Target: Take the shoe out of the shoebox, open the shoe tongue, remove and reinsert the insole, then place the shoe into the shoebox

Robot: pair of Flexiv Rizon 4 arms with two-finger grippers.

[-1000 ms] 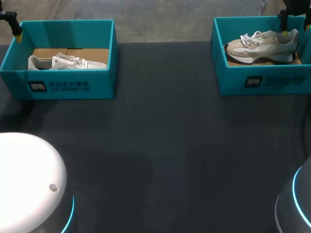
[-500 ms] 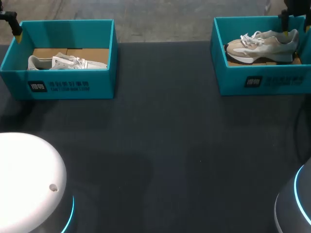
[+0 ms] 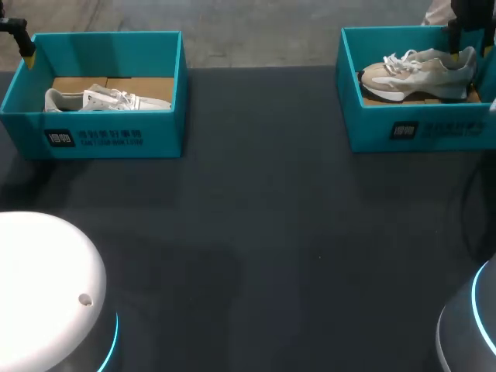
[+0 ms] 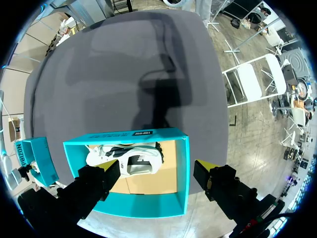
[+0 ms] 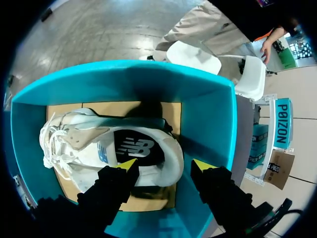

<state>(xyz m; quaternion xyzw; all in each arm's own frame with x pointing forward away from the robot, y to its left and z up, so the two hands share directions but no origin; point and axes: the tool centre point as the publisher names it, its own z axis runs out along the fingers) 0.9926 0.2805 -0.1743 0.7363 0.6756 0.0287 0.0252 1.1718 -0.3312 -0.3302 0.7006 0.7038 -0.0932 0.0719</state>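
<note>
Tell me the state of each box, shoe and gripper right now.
Left teal cardboard shoebox: open, no lid.
White laced sneaker: lying inside the left box.
Right teal cardboard shoebox: open.
Beige and white sneaker: inside the right box.
Left gripper: open, above the left box.
Right gripper: open, at the beige sneaker's heel.

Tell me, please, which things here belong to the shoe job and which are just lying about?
In the job: beige shoe; right shoebox holding it; right gripper, open around the shoe's heel.

Lying about, as far as shows: white shoe; left shoebox holding it; left gripper, open above that box, touching nothing.
</note>
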